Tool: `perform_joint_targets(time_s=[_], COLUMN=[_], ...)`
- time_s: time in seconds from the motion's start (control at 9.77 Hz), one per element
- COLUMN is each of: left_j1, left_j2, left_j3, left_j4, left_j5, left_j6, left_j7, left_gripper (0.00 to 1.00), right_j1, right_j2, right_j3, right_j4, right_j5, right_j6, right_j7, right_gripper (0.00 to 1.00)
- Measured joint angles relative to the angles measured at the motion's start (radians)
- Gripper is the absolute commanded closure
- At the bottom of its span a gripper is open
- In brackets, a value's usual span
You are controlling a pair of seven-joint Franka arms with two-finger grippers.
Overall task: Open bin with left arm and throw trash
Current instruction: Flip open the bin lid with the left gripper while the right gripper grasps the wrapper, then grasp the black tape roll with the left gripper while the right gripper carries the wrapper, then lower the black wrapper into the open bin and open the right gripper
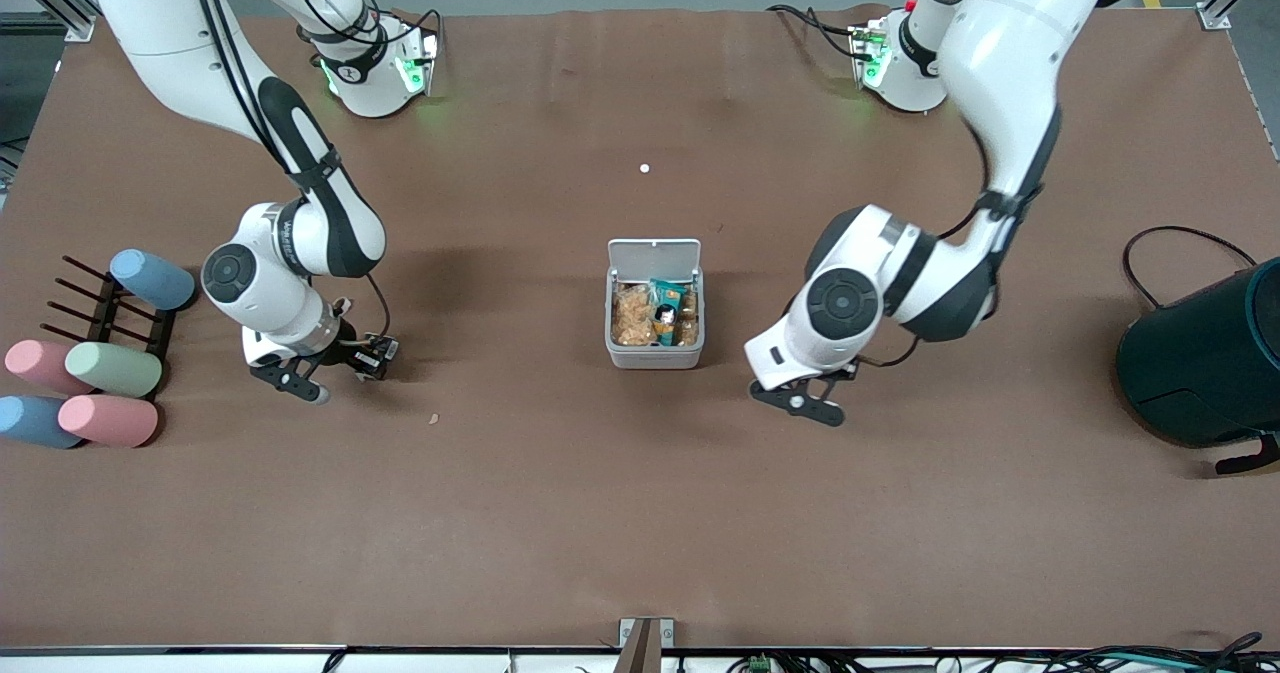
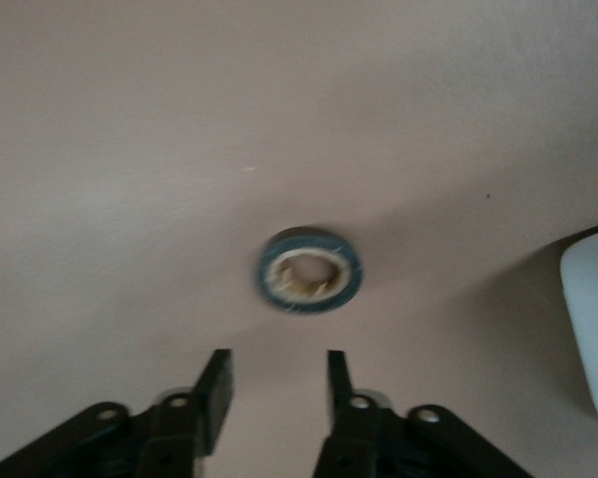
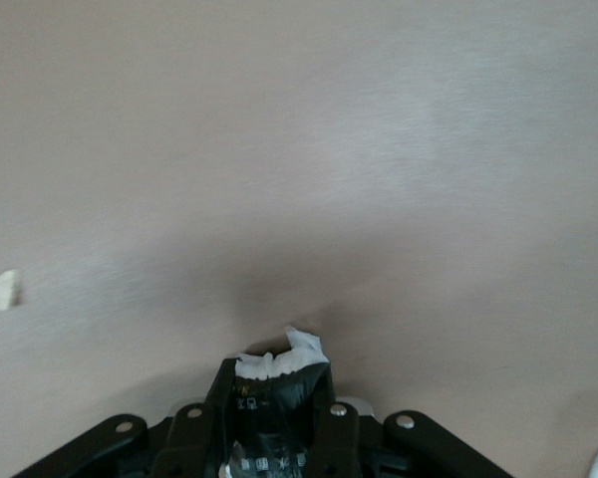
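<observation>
The pale-grey bin (image 1: 655,356) stands mid-table with its white lid (image 1: 655,253) raised open and snack packets inside. My left gripper (image 1: 803,400) hangs low over the table beside the bin, toward the left arm's end. In the left wrist view it (image 2: 276,373) is open and empty, just short of the dark teal-blue tape ring (image 2: 309,271) lying flat on the table; the bin's corner (image 2: 593,339) shows at the edge. My right gripper (image 1: 372,355) is shut on the crumpled black snack wrapper (image 3: 274,398), low over the table toward the right arm's end. The whitish-beige strip is partly hidden behind my right gripper.
A tiny beige crumb (image 1: 434,418) lies on the table near my right gripper and also shows in the right wrist view (image 3: 5,289). Pastel cylinders (image 1: 112,368) and a black rack (image 1: 105,313) sit at the right arm's end. A dark teal container (image 1: 1205,363) stands at the left arm's end.
</observation>
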Motion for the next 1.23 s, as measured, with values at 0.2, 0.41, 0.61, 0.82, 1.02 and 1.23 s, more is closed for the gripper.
perform_joint_targets(time_s=[0.2, 0.41, 0.61, 0.82, 1.02, 1.23], left_j1=[0.021, 0.045, 0.059, 0.055, 0.045, 0.026], left_j2=[0.015, 0.013, 0.024, 0.049, 0.073, 0.087], left_j3=[0.002, 0.003, 0.002, -0.001, -0.006, -0.009], left_j4=[-0.039, -0.041, -0.048, -0.052, -0.052, -0.052], left_j5=[0.047, 0.086, 0.087, 0.087, 0.086, 0.086], left_j6=[0.077, 0.099, 0.148, 0.210, 0.253, 0.282], left_j7=[0.000, 0.000, -0.009, -0.031, -0.070, -0.101], left_gripper=[0.01, 0.01, 0.01, 0.01, 0.01, 0.03], right_j1=[0.056, 0.114, 0.232, 0.389, 0.477, 0.511], right_j2=[-0.025, -0.083, -0.110, -0.062, 0.051, 0.110], right_j3=[0.004, 0.006, 0.011, 0.013, 0.012, 0.011], right_j4=[0.048, 0.216, 0.446, 0.573, 0.638, 0.665], right_j5=[0.000, 0.002, 0.004, 0.004, 0.004, 0.002], right_j6=[-0.041, -0.313, -0.476, -0.488, -0.392, -0.351], right_j7=[0.009, 0.153, 0.377, 0.519, 0.538, 0.534], right_gripper=[1.00, 1.00, 1.00, 1.00, 1.00, 0.99])
